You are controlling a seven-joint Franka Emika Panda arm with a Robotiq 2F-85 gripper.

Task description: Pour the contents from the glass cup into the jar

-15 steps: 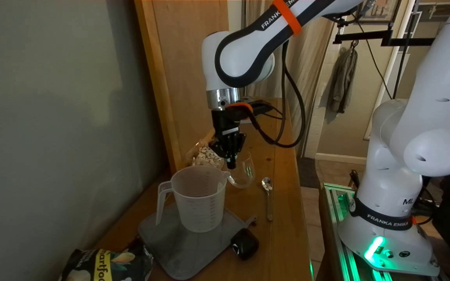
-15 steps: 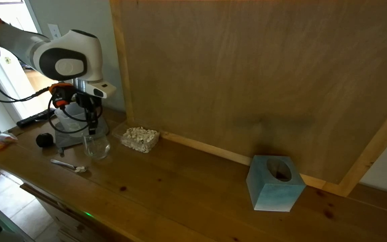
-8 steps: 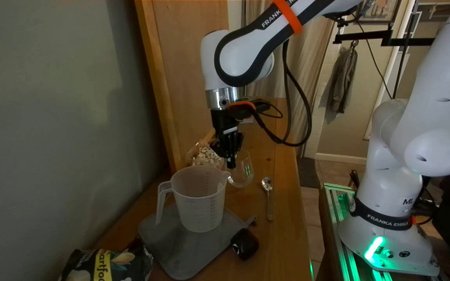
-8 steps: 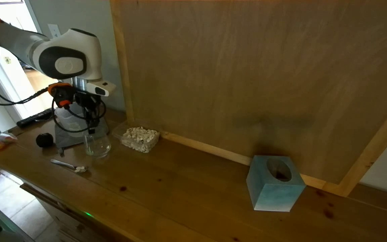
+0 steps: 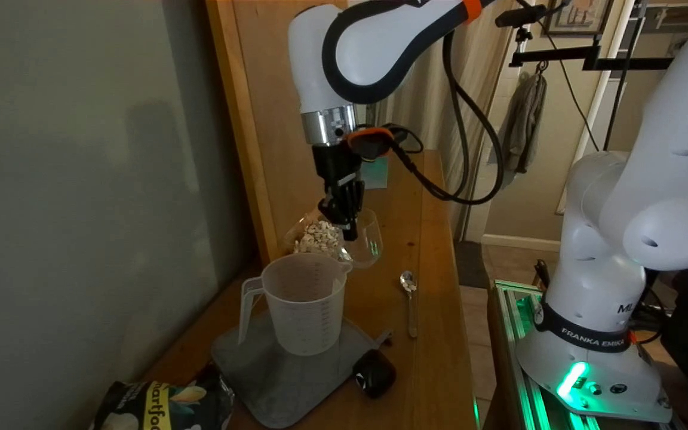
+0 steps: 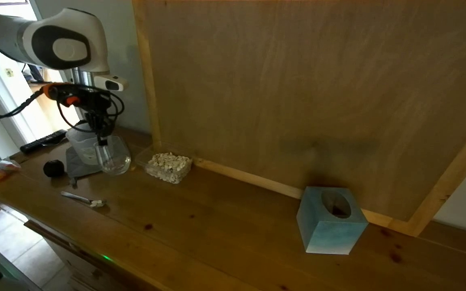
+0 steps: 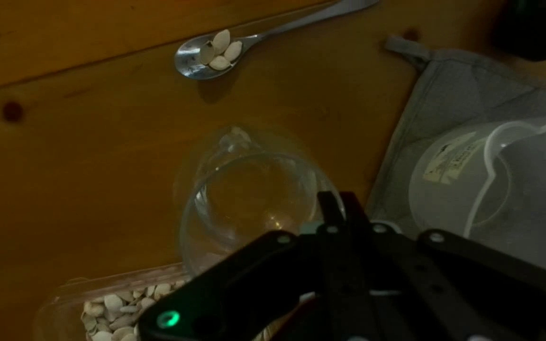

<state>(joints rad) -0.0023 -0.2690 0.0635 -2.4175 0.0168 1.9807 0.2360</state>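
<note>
"What's changed?"
"We've lifted the glass (image 6: 116, 158) off the table (image 6: 217, 226), our gripper (image 6: 102, 142) clenched on its rim, between front and back edges."
"And the jug (image 5: 307, 319)?"
"Unmoved, nearer the back edge."

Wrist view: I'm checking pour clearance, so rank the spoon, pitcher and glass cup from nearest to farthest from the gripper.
1. Glass cup: in the jaws of the gripper.
2. Pitcher: to the picture's right, on the gray pad.
3. Spoon: upper left, on the table.
</note>
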